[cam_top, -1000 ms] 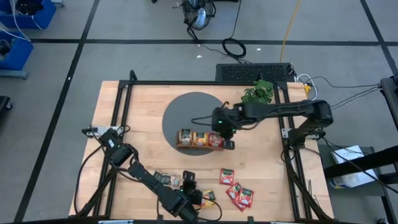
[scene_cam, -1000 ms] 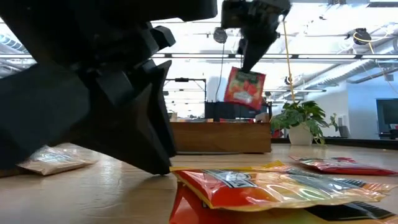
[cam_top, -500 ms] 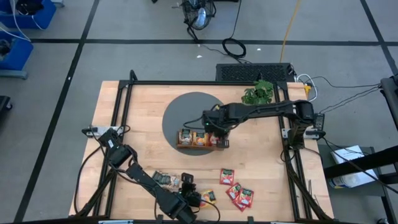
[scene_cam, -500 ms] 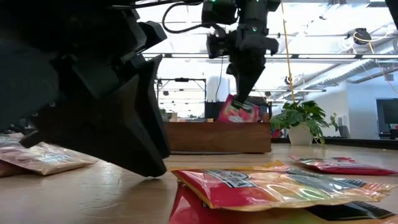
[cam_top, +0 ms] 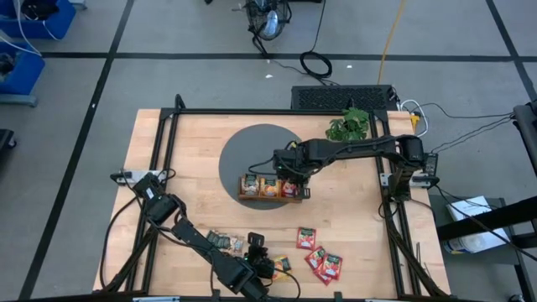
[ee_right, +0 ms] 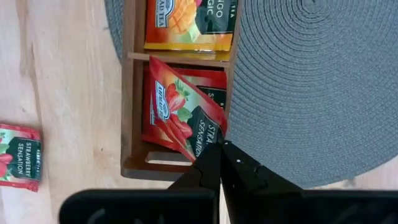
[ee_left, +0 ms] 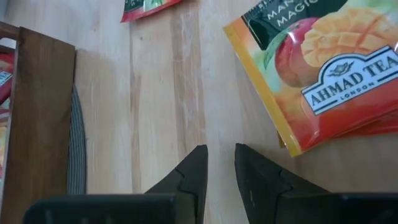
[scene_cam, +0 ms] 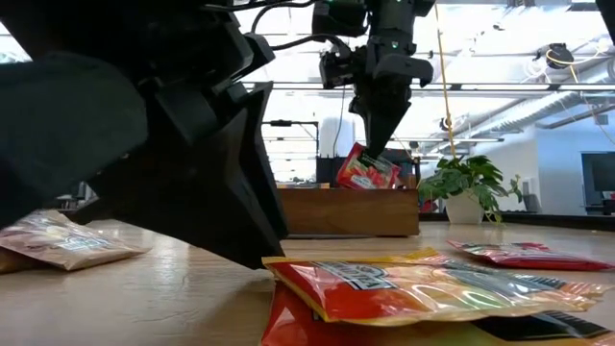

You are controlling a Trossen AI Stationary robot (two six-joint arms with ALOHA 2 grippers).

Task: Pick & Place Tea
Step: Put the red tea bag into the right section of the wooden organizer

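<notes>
My right gripper (cam_top: 292, 183) stands over the brown wooden tray (cam_top: 270, 198) and is shut on a red tea sachet (ee_right: 180, 118). That sachet leans in the tray's right end compartment. An orange-yellow sachet (ee_right: 189, 25) lies in the middle compartment. More red sachets (cam_top: 319, 256) lie flat on the table near the front edge. Dark green ones (cam_top: 220, 242) and an orange-yellow one (ee_left: 329, 74) lie there too. My left gripper (ee_left: 221, 165) hovers low beside them, open by a narrow gap with nothing between its fingers. My right gripper pinches the red sachet's upper corner (ee_right: 211, 138) between its two fingertips, coming from above and pointing down. The sachet is tilted below the fingers (scene_cam: 365, 171). Its lower end is down inside the tray's end compartment, on another red sachet (ee_right: 214, 84).
The tray sits on the near edge of a round grey mat (cam_top: 256, 151). A potted plant (cam_top: 348, 124) stands at the far right. A black rail frame (cam_top: 168, 143) borders the table. One red sachet (ee_right: 18, 163) lies on bare wood near the tray.
My right gripper has gone down and toward the table's left, over the tray, and has then kept still. The red sachet, which hung clear in the air, now leans tilted in the tray's right compartment, still held.
</notes>
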